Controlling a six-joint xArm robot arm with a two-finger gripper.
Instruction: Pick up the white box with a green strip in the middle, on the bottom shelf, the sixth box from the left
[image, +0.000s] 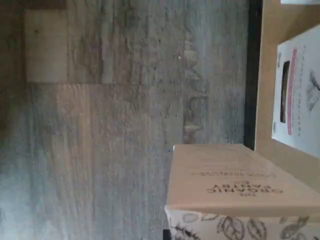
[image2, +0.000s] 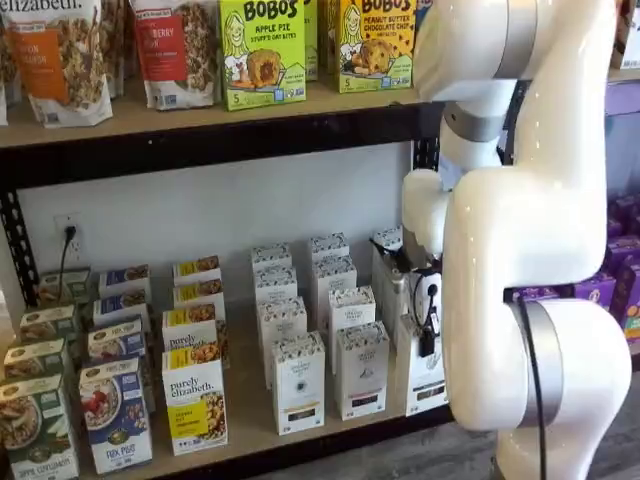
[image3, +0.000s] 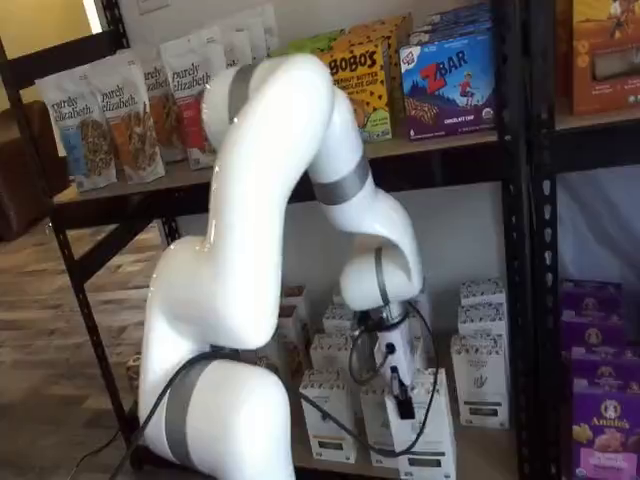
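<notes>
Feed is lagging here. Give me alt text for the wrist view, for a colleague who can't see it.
A tall white carton with a dark leaf-patterned end fills the near corner, its beige side printed "Organic". Beyond it lie grey wood-plank flooring, the pale wooden shelf board with a black front rail, and a white box with a pink stripe. The hand is not visible.

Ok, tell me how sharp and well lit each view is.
Wrist view: turned sideways, dim and soft, the lettering on the tan box top smeared. Both shelf views: evenly lit, fairly sharp; the white arm fills much of each and hides boxes on the bottom shelf.

Claw over white box
</notes>
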